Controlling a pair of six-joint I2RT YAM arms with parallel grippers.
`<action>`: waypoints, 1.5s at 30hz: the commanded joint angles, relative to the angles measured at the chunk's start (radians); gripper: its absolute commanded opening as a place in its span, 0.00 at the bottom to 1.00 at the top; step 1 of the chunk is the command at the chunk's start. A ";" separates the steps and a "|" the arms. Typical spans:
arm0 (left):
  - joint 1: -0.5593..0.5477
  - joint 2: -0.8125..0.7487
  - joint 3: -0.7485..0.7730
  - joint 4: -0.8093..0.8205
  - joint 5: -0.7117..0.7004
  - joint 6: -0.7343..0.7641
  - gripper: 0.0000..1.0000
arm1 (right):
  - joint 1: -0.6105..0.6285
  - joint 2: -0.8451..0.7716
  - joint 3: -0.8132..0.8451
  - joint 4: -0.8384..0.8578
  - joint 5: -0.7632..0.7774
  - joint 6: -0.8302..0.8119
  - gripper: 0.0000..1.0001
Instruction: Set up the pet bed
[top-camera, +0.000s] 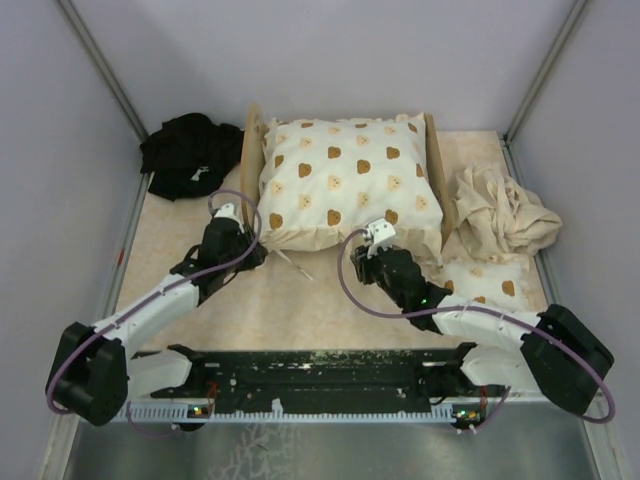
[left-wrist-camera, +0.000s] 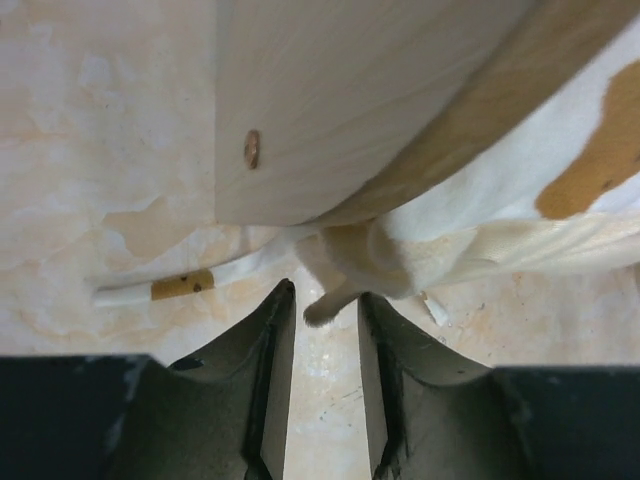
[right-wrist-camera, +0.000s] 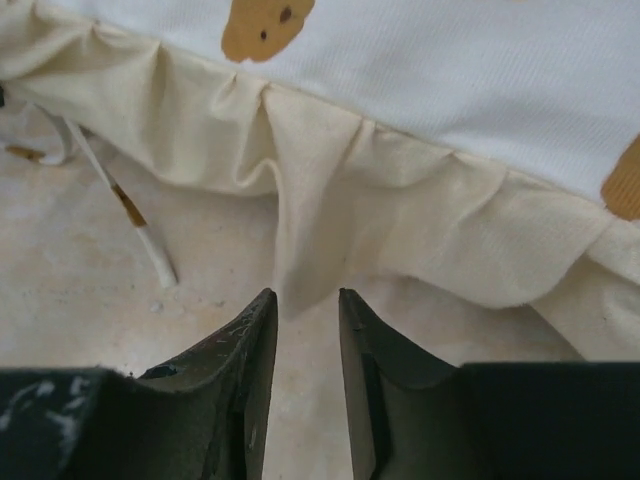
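The pet bed shows as two light-wood end boards with a cream frilled cushion with brown prints lying between them and covering its inside. My left gripper is at the bed's front left corner. In the left wrist view a wooden board fills the top, and my left gripper stands open with a fabric tip of the cushion hanging at its fingertips, unclamped. My right gripper is at the cushion's front edge. It stands open too, with a fold of the frill just at the gap.
A black cloth lies bunched at the back left. A crumpled beige cloth sits right of the bed, with a small printed pillow in front of it. A loose tie strip lies on the table by the left jaws.
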 joint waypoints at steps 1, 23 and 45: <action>0.002 -0.044 0.033 -0.098 -0.030 -0.016 0.40 | -0.007 -0.108 0.132 -0.268 -0.005 0.084 0.38; 0.002 -0.208 0.401 -0.262 0.132 0.244 0.99 | -0.007 -0.477 0.430 -0.883 0.081 0.298 0.84; 0.002 -0.403 0.097 -0.145 0.213 0.488 1.00 | -0.111 -0.492 0.321 -1.297 0.533 0.608 0.80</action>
